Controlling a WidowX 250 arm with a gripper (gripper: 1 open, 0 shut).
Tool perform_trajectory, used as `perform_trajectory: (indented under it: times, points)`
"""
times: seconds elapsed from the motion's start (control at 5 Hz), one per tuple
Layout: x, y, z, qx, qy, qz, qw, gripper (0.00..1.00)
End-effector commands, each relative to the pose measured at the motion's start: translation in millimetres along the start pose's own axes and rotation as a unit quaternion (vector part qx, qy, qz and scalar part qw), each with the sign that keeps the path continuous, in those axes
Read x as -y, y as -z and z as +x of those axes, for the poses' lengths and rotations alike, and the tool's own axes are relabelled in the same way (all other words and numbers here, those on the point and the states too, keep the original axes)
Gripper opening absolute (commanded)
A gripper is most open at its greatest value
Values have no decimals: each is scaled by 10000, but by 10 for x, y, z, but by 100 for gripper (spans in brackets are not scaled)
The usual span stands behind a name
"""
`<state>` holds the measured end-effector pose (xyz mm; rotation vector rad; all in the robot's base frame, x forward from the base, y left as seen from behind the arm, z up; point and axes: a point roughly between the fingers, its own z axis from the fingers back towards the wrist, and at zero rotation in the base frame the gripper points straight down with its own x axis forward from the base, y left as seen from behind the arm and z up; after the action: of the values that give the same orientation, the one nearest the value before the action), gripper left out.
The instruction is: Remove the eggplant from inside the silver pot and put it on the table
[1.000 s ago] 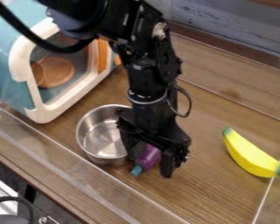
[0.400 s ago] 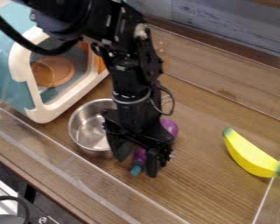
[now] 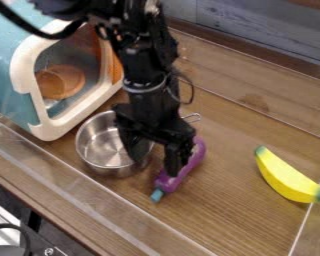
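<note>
A: The tool (image 3: 163, 152) is seen pointing straight down, its fingers spread apart with nothing clamped between them.

B: And the eggplant (image 3: 179, 168)?

A: It is laid on the desk (image 3: 250, 115), just beside the silver pot (image 3: 107, 146), on the pot's right in the picture. Its teal stem end is turned toward the near edge. Whether the tool's right finger touches it cannot be told.

B: Anything else noted?

A: A yellow banana (image 3: 287, 176) is seen well apart, at the right.
</note>
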<state>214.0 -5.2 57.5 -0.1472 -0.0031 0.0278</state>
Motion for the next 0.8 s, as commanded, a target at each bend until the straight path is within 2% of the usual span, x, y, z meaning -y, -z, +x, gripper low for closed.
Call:
perform_trajectory:
  times: [0.0, 0.4, 0.6]
  points:
    - [-19, -107, 224, 265, -197, -17, 9995, 100]
    - [185, -290, 309, 243, 442, -80, 9987, 100]
    - [182, -221, 394, 296, 384, -92, 9988, 100]
